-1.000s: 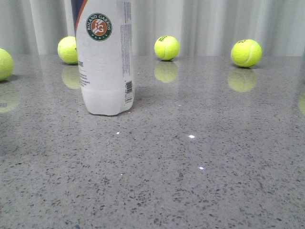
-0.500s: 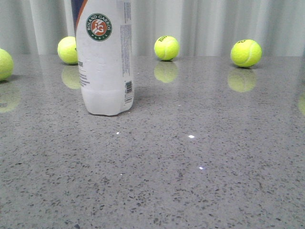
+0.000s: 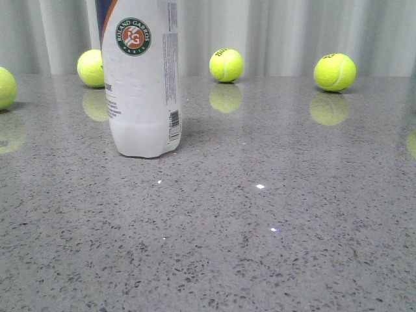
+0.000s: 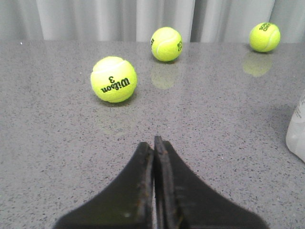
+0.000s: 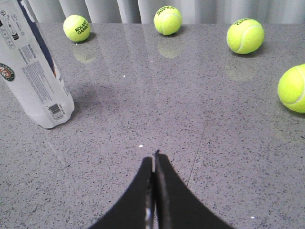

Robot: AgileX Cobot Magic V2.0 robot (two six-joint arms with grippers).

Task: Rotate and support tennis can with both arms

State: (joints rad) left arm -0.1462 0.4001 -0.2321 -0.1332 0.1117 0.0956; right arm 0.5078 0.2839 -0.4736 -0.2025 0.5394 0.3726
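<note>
The tennis can [image 3: 140, 84] stands upright on the grey table, left of centre in the front view, its Roland Garros badge [image 3: 134, 36] facing the camera and its top cut off by the frame. It also shows in the right wrist view [image 5: 35, 76] and as a white edge in the left wrist view [image 4: 297, 131]. My left gripper [image 4: 153, 143] is shut and empty, well apart from the can. My right gripper [image 5: 154, 160] is shut and empty, also apart from the can. Neither gripper shows in the front view.
Several yellow-green tennis balls lie on the table: one behind the can [image 3: 91, 67], one at the back centre [image 3: 226, 65], one at the back right [image 3: 334, 71], one at the left edge [image 3: 5, 87]. A Wilson ball [image 4: 113, 79] lies ahead of my left gripper. A grey curtain hangs behind.
The front view has shifted very slightly; the can and balls sit a pixel or two further left. Nothing on the table has moved.
</note>
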